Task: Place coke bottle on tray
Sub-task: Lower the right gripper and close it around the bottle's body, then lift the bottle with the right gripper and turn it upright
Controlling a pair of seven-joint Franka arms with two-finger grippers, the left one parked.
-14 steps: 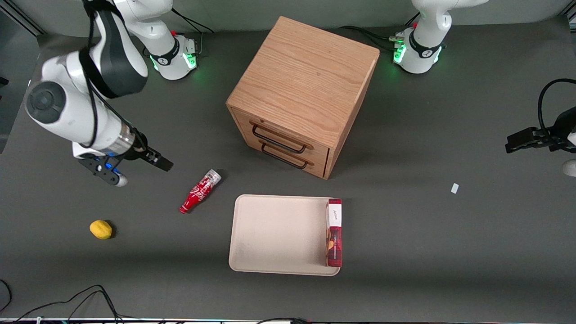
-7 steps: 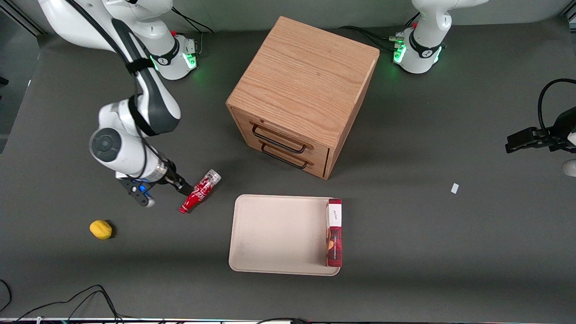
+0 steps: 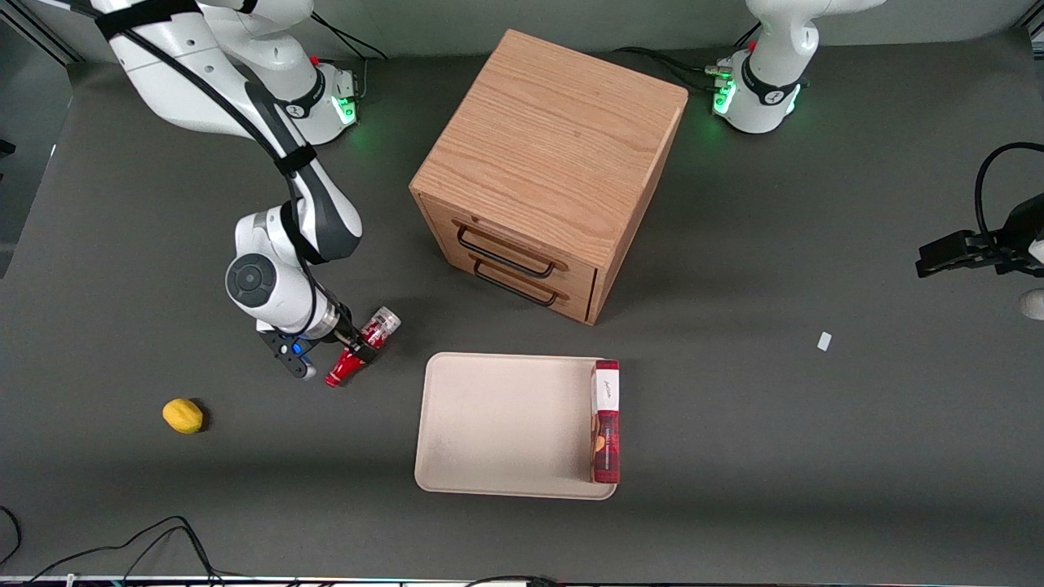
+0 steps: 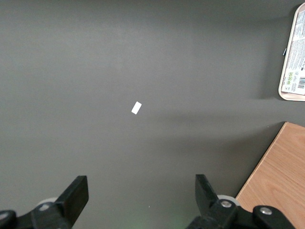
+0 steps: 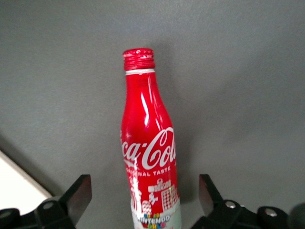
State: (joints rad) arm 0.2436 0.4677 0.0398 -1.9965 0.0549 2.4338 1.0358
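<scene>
so my gripper (image 3: 356,348) is down low over the coke bottle (image 3: 364,346) lying on the dark table (image 3: 816,456) left of centre in the front view, fingers (image 5: 78,193) spread wide either side of it, tray (image 3: 506,424) just beside, lower centre.

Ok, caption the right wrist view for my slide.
Open gripper straddling the coke bottle lying on the table.
</scene>
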